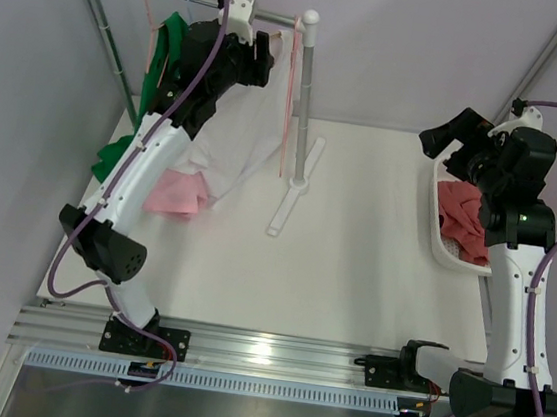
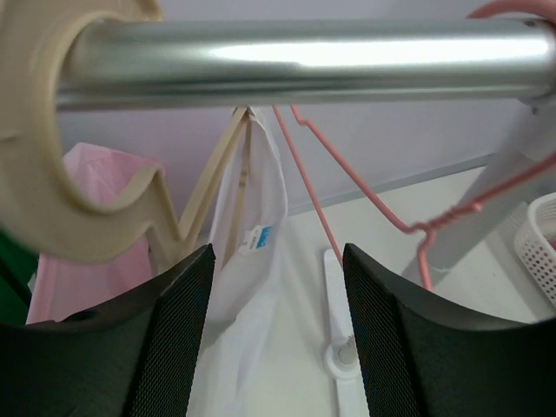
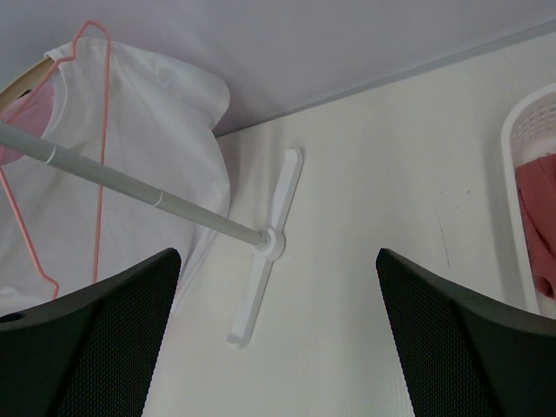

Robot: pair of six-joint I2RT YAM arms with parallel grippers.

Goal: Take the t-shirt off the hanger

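Observation:
A white t-shirt (image 1: pixel 239 129) hangs on a beige wooden hanger (image 2: pixel 211 187) whose hook (image 2: pixel 48 174) sits over the rack's metal rail (image 2: pixel 304 59). The shirt (image 2: pixel 252 295), with a small neck label, also shows in the left wrist view. My left gripper (image 1: pixel 260 58) is raised just under the rail, above the shirt's collar. It (image 2: pixel 278 334) is open and empty, with the shirt showing between its fingers (image 2: pixel 165 343). My right gripper (image 1: pixel 442 137) is open and empty, far to the right over the basket. In its view (image 3: pixel 278 347) the shirt (image 3: pixel 148 130) hangs at the far left.
An empty pink wire hanger (image 1: pixel 292 89) hangs at the rail's right end beside the rack post (image 1: pixel 305 111). Pink cloth (image 1: pixel 174 194) and green cloth (image 1: pixel 113 157) hang from the rack. A white basket (image 1: pixel 439 227) holds red cloth (image 1: pixel 464 218). The rack foot (image 3: pixel 265 261) lies on the table.

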